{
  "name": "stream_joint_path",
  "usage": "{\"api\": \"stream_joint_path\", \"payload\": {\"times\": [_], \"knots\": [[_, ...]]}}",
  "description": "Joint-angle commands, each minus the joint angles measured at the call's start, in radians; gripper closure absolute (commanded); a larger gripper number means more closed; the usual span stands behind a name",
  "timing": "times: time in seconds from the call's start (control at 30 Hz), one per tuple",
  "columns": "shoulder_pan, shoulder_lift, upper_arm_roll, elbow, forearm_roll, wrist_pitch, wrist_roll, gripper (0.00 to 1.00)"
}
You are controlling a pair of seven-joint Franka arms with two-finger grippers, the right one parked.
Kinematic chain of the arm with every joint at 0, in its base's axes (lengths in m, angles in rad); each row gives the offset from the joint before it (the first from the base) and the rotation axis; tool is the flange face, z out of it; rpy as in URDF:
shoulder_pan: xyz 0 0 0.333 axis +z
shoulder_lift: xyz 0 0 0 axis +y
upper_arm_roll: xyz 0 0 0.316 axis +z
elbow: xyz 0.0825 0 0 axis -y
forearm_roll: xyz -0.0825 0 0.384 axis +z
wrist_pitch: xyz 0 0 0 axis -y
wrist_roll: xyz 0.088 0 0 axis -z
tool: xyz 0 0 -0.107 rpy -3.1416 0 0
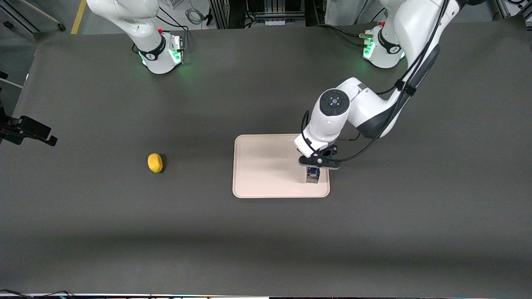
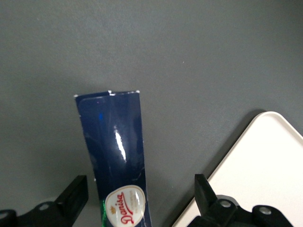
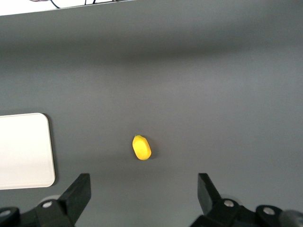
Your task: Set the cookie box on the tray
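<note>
Front view first: the big grey table (image 1: 124, 232) carries the pale tray (image 1: 266, 166) at its middle, and the working arm reaches down over the tray's corner nearer the camera, toward its own end of the table. The tool (image 1: 319, 162) hangs right there, and the blue cookie box (image 1: 313, 175) shows just under it, standing on end, over that same corner.

Now the wrist view, and this is the worry. The tool is open: its fingers (image 2: 78, 191) stand apart on either side of the box (image 2: 116, 151), with a clear gap on one side. But the box's lower end shows against grey table, with the tray's rounded corner (image 2: 270, 161) off to the side. So I cannot tell whether the box truly rests inside the rim, or sits at its very edge.

What could go wrong? A tall, narrow carton on its small end looks tippy. If it straddles the low rim, it may lean and topple off onto the table. If a finger brushes it on the way up, the same.

The small yellow thing (image 1: 154, 162) lies well apart, toward the parked arm's end, and poses no trouble.
</note>
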Motion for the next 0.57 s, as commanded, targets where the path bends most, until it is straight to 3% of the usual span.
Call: {"api": "stream_joint_path", "payload": {"times": [0.0, 0.13, 0.53], "knots": [[-0.013, -0.016, 0.016, -0.01, 0.004, -0.004, 0.013, 0.0], [-0.016, -0.016, 0.064, -0.006, 0.006, -0.004, 0.041, 0.0], [-0.016, -0.014, 0.07, -0.006, 0.004, -0.004, 0.085, 0.0]]}}
